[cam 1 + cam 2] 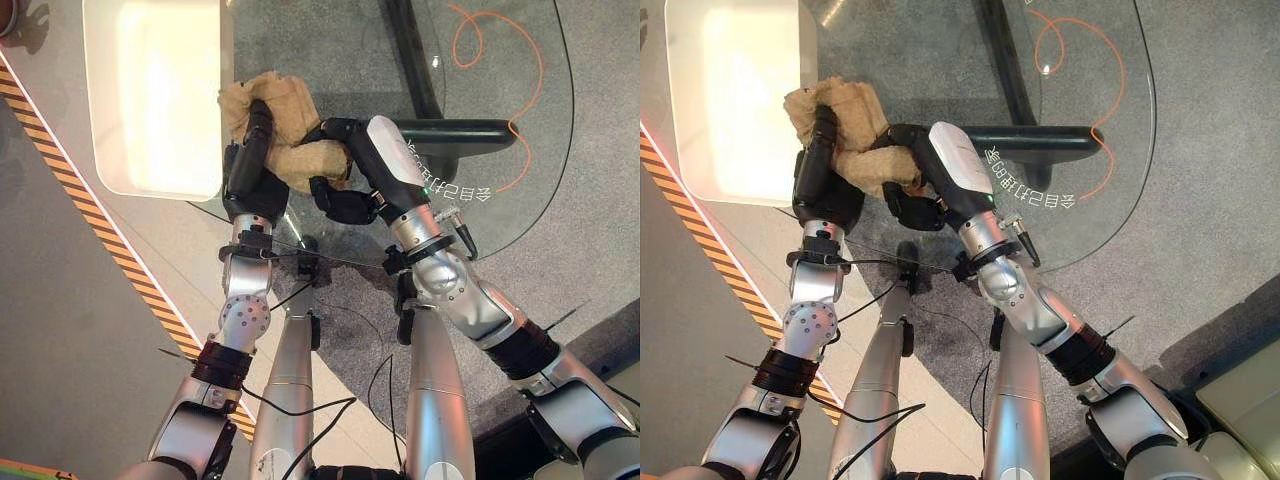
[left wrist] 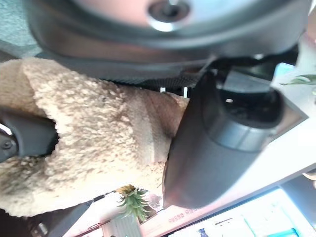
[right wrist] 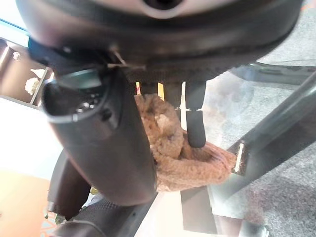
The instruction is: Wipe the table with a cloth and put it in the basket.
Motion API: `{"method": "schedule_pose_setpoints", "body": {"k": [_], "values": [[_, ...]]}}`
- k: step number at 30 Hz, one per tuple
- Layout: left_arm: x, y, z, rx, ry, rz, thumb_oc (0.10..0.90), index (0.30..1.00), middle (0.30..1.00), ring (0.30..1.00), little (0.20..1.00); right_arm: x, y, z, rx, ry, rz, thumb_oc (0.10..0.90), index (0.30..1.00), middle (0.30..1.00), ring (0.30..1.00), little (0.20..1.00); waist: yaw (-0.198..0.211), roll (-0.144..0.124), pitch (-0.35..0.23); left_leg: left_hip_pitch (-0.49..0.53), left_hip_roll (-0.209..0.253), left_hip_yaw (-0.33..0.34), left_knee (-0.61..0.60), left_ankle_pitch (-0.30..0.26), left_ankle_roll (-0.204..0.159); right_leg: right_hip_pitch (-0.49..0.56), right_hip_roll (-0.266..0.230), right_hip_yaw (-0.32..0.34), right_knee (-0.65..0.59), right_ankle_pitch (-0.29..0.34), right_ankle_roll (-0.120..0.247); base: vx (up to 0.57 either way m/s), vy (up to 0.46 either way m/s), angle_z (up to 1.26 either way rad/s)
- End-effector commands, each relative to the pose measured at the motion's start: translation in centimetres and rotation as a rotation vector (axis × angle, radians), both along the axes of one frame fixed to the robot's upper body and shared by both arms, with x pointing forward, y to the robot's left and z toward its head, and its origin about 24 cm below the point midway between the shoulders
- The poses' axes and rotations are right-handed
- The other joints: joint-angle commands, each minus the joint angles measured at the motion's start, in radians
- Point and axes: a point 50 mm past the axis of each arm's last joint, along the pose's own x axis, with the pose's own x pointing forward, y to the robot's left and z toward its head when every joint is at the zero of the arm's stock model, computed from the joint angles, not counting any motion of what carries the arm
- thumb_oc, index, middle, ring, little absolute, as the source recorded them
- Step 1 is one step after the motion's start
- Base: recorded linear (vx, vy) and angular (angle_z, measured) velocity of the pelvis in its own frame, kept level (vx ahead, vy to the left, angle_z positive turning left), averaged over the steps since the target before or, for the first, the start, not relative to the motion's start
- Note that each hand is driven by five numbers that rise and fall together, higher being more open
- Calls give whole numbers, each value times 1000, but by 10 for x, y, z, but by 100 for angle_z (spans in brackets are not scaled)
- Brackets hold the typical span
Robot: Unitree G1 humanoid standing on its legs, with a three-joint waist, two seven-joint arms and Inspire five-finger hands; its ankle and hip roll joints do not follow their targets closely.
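A tan fluffy cloth [image 1: 285, 125] is held bunched above the near edge of the round glass table [image 1: 540, 40], right beside the white basket [image 1: 105, 150]. My left hand [image 1: 255, 165] reaches onto the cloth from the near side, its fingers curled over the top of it. In the left wrist view the thumb [image 2: 222, 148] presses into the cloth [image 2: 98, 143]. My right hand [image 1: 345, 200] grips the cloth's right end; in the right wrist view the cloth [image 3: 185, 163] sits between its thumb [image 3: 98, 143] and a finger [image 3: 195, 123]. Both hands hold the same bundle.
The white basket [image 1: 700, 150] stands to the left of the cloth, its rim touching the bundle. Under the glass run the table's black legs [image 1: 455, 130]; an orange line is printed on the glass. Yellow-black tape [image 1: 90, 220] crosses the floor at the left.
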Motion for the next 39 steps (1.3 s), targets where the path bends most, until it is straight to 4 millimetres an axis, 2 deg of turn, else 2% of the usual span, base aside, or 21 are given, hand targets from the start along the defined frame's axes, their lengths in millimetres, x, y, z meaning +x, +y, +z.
{"method": "schedule_pose_setpoints", "body": {"k": [1, 3, 4, 6, 7, 30, 35, 39], "values": [[-13, 9, 65, -23, -309, 112, 100, 300, 300, 300, 200, -43, 32, 69, 119, -339, 241, 180, 368, 368, 368, 280, 3, -37, -22, 15, -116, 90, 122, -172, 116, 48, 74, -50, -264, 170, 6, 0, 0, 0], [-14, 11, 66, -36, -313, 131, 100, 300, 300, 300, 200, -43, 32, 69, 123, -340, 240, 273, 448, 448, 448, 373, 3, -38, -22, 14, -117, 89, 123, -172, 116, 47, 75, -50, -264, 169, 5, 0, 0, 0], [-15, 12, 67, -48, -315, 147, 100, 300, 300, 300, 200, -42, 32, 70, 126, -338, 238, 471, 618, 618, 618, 571, 4, -38, -22, 15, -116, 89, 123, -172, 115, 47, 75, -51, -262, 168, 5, 0, 0, 0], [-15, 14, 67, -62, -312, 177, 100, 300, 300, 300, 200, -42, 32, 70, 137, -333, 235, 756, 862, 862, 862, 856, 4, -38, -22, 15, -117, 89, 122, -172, 115, 45, 76, -50, -261, 167, 5, 0, 0, 0], [-16, 16, 67, -70, -312, 191, 100, 300, 300, 300, 200, -41, 32, 69, 138, -328, 235, 800, 900, 900, 900, 900, 5, -38, -22, 15, -118, 88, 121, -172, 115, 46, 76, -50, -263, 167, 4, 0, 0, 0], [-25, 42, 76, -215, -257, 500, 100, 300, 300, 300, 200, -39, 39, 75, 158, -331, 244, 800, 900, 900, 900, 900, 16, -37, -22, 34, -125, 81, 111, -169, 111, 65, 73, -52, -266, 161, 6, 0, 0, 0], [-26, 47, 83, -198, -244, 590, 100, 300, 300, 300, 200, -35, 38, 77, 174, -325, 224, 800, 900, 900, 900, 900, 16, -33, -22, 40, -126, 82, 117, -171, 108, 71, 66, -52, -263, 160, 6, 0, 0, 0], [-24, 52, 90, -185, -251, 653, 100, 300, 300, 300, 200, -19, 28, 74, 221, -326, 97, 800, 900, 900, 900, 900, 12, -28, -22, 44, -122, 88, 114, -171, 104, 74, 63, -47, -262, 156, 5, -2, 17, 0]]}}
